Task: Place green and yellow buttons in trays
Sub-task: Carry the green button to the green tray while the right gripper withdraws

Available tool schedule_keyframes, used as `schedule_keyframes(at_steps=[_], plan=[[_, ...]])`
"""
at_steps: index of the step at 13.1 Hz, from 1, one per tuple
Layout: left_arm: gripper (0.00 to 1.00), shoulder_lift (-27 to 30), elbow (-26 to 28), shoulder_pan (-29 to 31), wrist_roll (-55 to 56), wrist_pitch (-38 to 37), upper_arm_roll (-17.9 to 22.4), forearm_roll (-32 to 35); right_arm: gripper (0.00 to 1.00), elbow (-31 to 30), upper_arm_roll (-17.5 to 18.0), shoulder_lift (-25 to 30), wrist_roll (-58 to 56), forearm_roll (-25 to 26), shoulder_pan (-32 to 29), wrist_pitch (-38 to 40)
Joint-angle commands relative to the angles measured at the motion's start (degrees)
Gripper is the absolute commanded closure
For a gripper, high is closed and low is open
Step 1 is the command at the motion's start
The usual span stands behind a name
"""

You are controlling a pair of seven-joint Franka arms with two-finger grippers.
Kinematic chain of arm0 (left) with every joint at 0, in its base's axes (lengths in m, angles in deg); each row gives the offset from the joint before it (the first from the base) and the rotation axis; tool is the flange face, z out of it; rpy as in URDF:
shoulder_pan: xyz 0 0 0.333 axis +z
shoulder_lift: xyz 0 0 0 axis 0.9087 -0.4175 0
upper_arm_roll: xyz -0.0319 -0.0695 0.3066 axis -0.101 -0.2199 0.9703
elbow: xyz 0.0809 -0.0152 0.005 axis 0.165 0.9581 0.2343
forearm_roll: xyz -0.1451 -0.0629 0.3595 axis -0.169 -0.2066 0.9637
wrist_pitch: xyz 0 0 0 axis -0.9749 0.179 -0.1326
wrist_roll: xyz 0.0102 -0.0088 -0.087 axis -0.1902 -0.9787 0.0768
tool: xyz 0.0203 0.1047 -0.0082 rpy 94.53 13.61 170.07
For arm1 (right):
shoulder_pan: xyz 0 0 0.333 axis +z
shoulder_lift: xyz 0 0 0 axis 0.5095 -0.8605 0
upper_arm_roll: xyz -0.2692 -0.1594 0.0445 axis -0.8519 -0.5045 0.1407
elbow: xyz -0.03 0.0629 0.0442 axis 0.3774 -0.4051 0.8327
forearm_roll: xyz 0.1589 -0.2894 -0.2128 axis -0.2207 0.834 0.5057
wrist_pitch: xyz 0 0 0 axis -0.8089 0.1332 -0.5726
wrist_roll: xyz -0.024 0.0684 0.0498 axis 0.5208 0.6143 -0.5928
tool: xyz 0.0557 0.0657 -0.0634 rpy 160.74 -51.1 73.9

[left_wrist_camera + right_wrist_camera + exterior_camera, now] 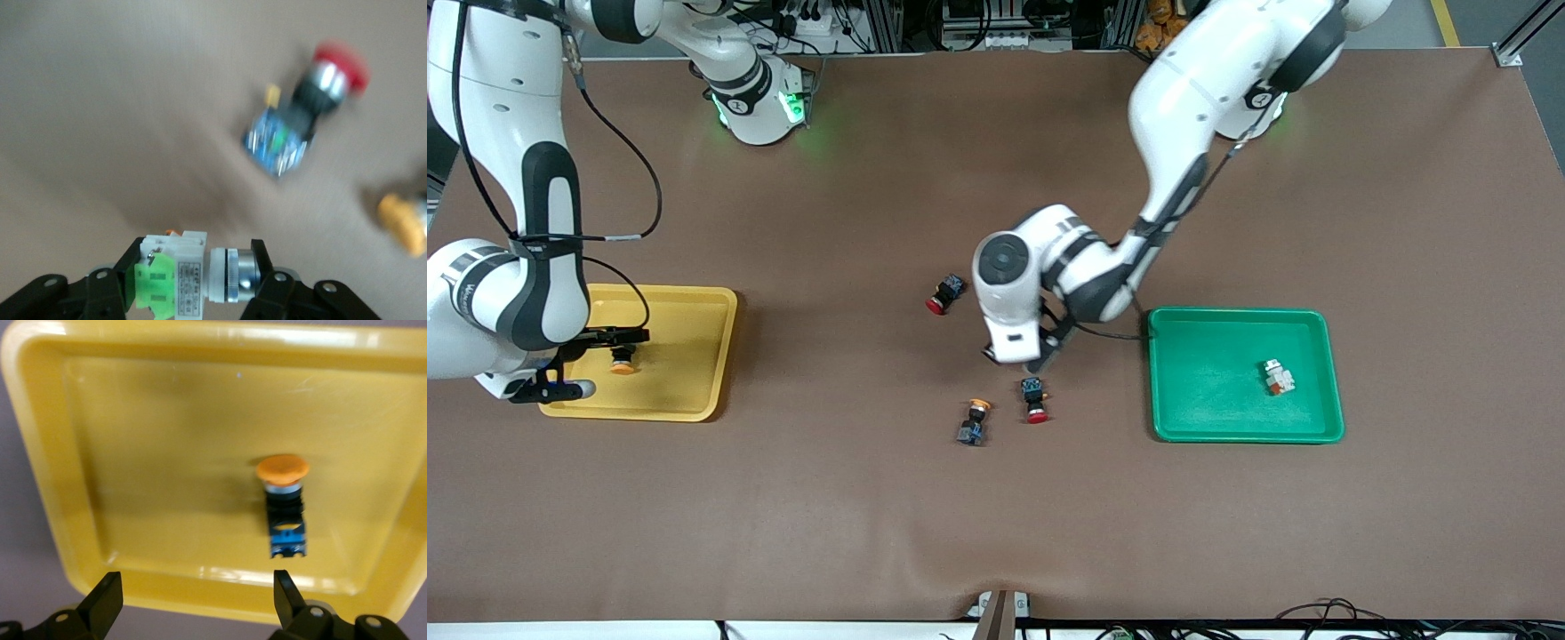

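Observation:
My left gripper (1032, 362) (193, 279) is low over the middle of the table, shut on a pale silvery-white button with a light-green block (175, 280); the hand hides this button in the front view. A yellow-capped button (974, 420) (404, 223) lies on the table nearby. Another yellow-capped button (623, 359) (283, 503) lies in the yellow tray (689, 356) (40, 453). My right gripper (591, 363) (193, 600) hangs open over that tray, holding nothing. A pale button with an orange-red mark (1279, 377) lies in the green tray (1209, 391).
Two red-capped black-and-blue switches lie mid-table: one (1035, 399) (303, 113) beside the loose yellow-capped button, the other (945, 294) farther from the front camera. The brown table cover is smooth near its front edge.

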Motion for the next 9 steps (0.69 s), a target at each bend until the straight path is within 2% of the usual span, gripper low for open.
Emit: schedule_keyframes(at_steps=[1,3,5,7,9], plan=[[1.00,7.36,5.45,8.18,-10.57,-4.47,-3.27,-0.03,0.00,-0.80,-0.19,2.03,8.87,-0.90,3.27,3.17],[1.00,12.54,11.94,13.20,-19.88,-4.47,-3.27,-0.03,0.00,-1.41,1.39,2.12,10.48,-2.39,3.81,3.00],[1.00,16.68,18.97,18.47,-27.62,-4.04,-3.27,0.32,0.00,-2.47,2.01,2.21,13.10,-7.48,5.12,3.00],[1.00,18.19,22.42,22.26,-32.47,-3.33,-3.27,0.32,0.00,-2.56,2.45,2.21,17.66,-8.72,7.05,2.56],[1.00,17.76,23.92,24.37,-33.11,-0.80,-3.27,0.59,0.00,-2.47,4.90,2.29,22.93,-10.65,7.76,1.95]])
